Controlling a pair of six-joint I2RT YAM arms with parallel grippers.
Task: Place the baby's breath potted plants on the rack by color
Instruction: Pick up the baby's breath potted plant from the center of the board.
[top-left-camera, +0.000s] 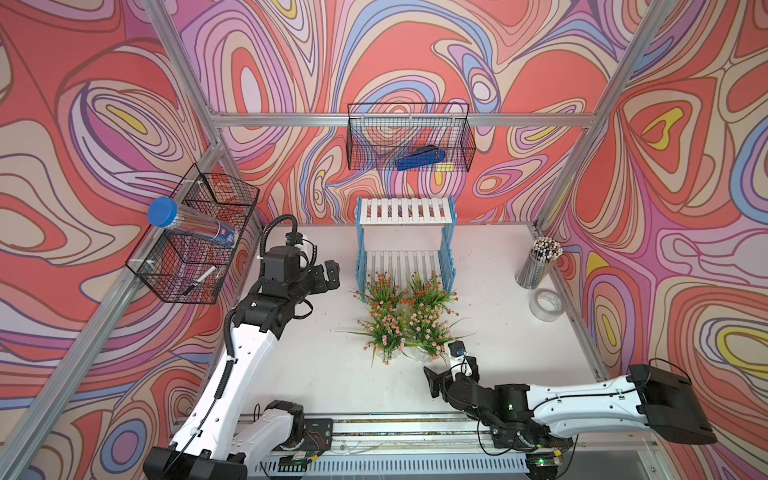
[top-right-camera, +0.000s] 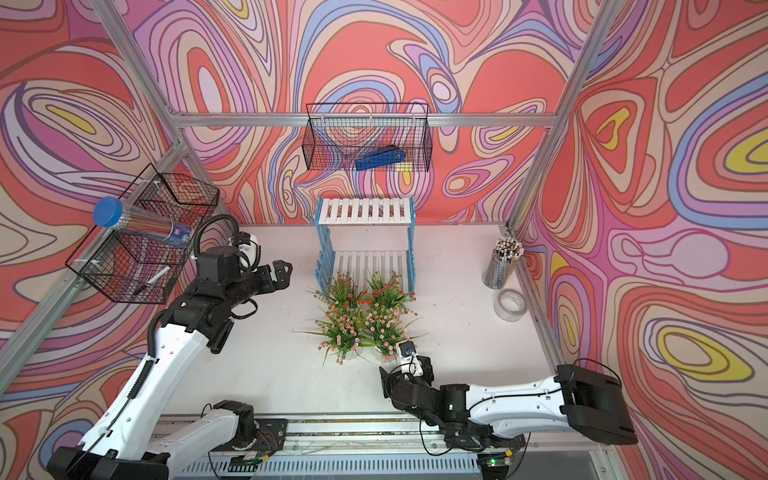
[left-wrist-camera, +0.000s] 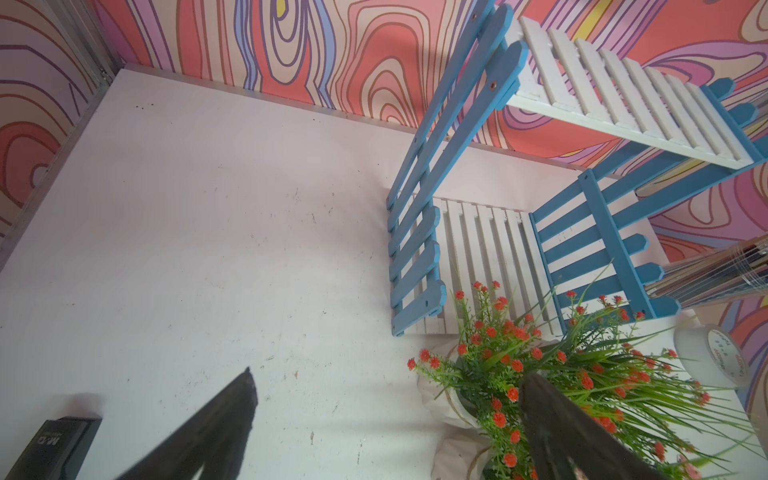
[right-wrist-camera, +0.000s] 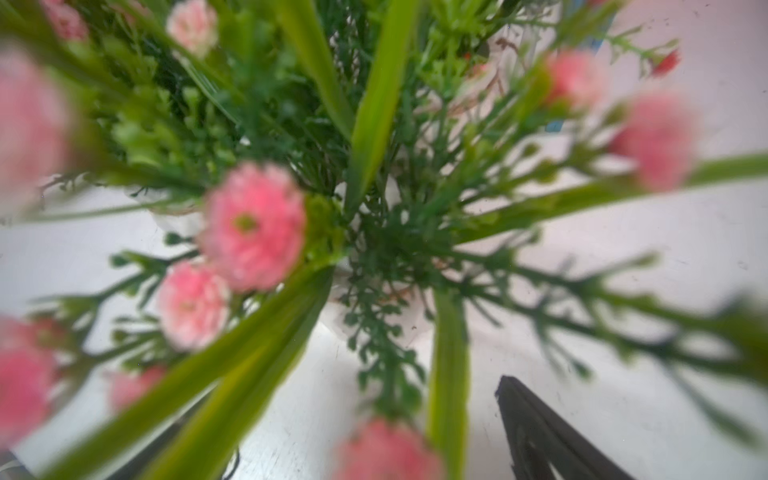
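Four baby's breath potted plants (top-left-camera: 405, 316) block the rack (top-left-camera: 405, 216). Both have jaws apart: left gripper (top-left-camera: 328, 276) beside them, right gripper (top-left-camera: 438, 368) amid pink foliage.

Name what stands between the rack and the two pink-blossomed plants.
The left red-orange plant and the right red-orange plant stand there side by side, just before the rack and behind the pink plants. Both top views show it.
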